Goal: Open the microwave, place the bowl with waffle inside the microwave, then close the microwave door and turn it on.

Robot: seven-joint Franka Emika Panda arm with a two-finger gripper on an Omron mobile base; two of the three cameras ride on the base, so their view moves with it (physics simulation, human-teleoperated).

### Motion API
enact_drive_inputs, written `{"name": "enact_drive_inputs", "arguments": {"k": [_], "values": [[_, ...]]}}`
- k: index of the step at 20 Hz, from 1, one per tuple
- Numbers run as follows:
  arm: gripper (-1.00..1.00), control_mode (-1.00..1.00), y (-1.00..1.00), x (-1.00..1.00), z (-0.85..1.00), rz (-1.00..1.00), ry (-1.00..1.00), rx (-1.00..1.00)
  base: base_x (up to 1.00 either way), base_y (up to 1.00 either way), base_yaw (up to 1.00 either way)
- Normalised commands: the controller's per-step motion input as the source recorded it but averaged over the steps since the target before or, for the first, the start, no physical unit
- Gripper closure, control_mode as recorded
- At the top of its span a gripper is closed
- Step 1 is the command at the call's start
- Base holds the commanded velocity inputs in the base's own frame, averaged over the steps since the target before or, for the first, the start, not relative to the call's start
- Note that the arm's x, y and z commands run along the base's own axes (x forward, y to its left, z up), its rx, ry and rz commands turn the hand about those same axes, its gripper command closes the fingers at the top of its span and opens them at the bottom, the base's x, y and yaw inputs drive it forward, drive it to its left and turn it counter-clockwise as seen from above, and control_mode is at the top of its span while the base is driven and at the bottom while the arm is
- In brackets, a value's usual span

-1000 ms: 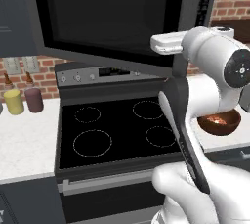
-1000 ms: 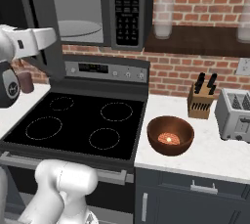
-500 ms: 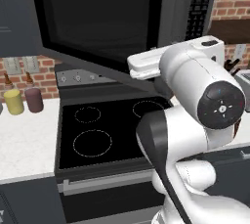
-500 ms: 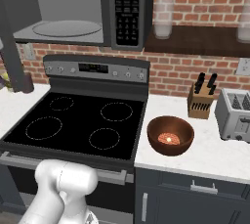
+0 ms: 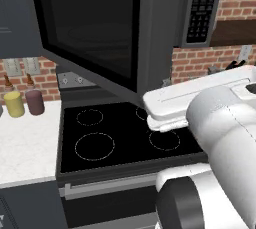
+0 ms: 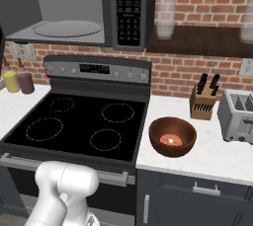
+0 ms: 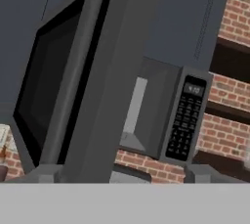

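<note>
The microwave point(image 6: 74, 18) hangs over the stove with its cavity open and its turntable bare. The keypad strip point(image 6: 128, 8) runs down its right side. The microwave door point(image 5: 95, 28) stands swung out to the left, black glass facing the left base camera. In the hand view the door point(image 7: 53, 81) looms close at the left. My gripper point(image 7: 122, 176) is open, fingertips point(image 7: 46, 173) wide apart, and the door's edge rises just beyond them. The reddish-brown bowl point(image 6: 172, 136) with the waffle sits on the counter right of the stove.
A black four-ring stove point(image 6: 79, 126) lies below the microwave. Yellow point(image 5: 14, 104) and maroon point(image 5: 34, 102) canisters stand on the left counter. A knife block point(image 6: 202, 99) and a toaster point(image 6: 239, 116) stand behind the bowl. My white arm fills the lower right of the left base view.
My hand has dropped from beside the door's edge and swung nearer the left base camera. The arm has left the right base view's left edge. The door has swung further open; the bowl has not moved.
</note>
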Motion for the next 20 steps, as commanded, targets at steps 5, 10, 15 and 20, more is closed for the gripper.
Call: {"name": "enact_drive_inputs", "arguments": {"k": [5, 10, 15, 20], "values": [[-1.00, -1.00, -0.32, -1.00, 0.01, -0.01, -0.01, 0.01, 0.00, 0.00, 0.00], [-1.00, -1.00, -0.73, -0.61, 0.22, -0.01, 0.16, 0.08, 0.00, 0.00, 0.00], [-1.00, -1.00, -0.83, 0.17, 0.38, 0.07, 0.24, 0.23, 0.00, 0.00, 0.00], [-1.00, -1.00, -0.79, 0.46, 0.09, 0.20, 0.44, 0.31, 0.00, 0.00, 0.00]]}}
